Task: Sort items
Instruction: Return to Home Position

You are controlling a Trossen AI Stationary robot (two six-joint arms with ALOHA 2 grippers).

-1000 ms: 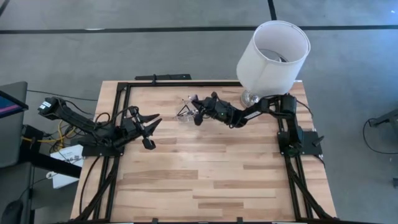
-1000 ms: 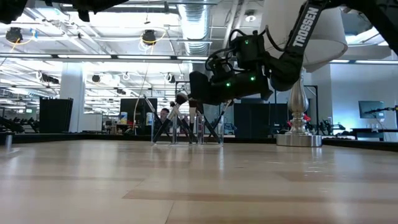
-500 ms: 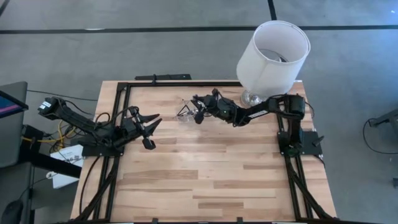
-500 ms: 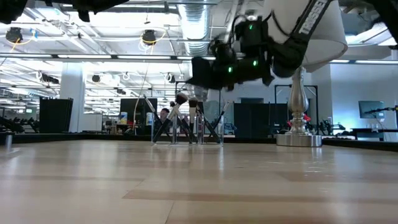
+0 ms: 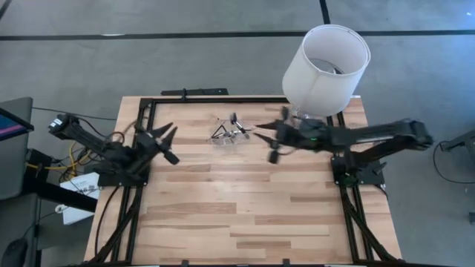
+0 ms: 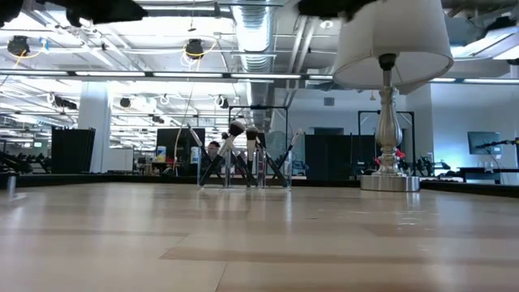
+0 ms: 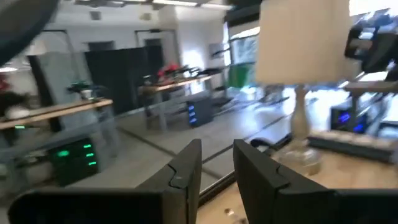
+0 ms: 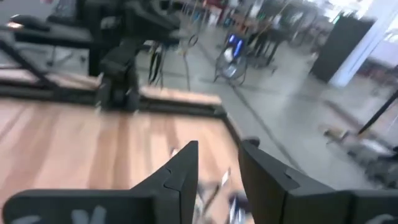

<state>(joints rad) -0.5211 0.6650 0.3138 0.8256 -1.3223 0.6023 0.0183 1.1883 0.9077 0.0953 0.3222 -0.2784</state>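
Seen from above, the makeup brushes [image 5: 226, 133] are bunched together near the far edge of the wooden worktop [image 5: 245, 215], well to the left of the white-shaded lamp [image 5: 324, 67] at the far right corner. The left gripper [image 5: 166, 143] hangs over the worktop's left side, well apart from the bunch, jaws spread and empty. The right gripper [image 5: 266, 141] hovers near the brushes on their lamp side, jaws likewise parted with nothing between them. No brush can be made out lying loose on the boards. At table height, the brushes stand leaning at angles, tips up, in a small clear container [image 6: 243, 182], one fluffy head rising above the rest; the lamp's base sits to one side, and only dark edges of the arms show along the top. The left wrist camera looks past its own two fingers, a gap between them and nothing held, toward the lamp and the room beyond. The right wrist camera shows the same gap between its fingers, with bare wood and a blur of brushes below. By these pictures the sorting looks finished: every visible brush is in the container, and what appears to be left is for both arms to park.
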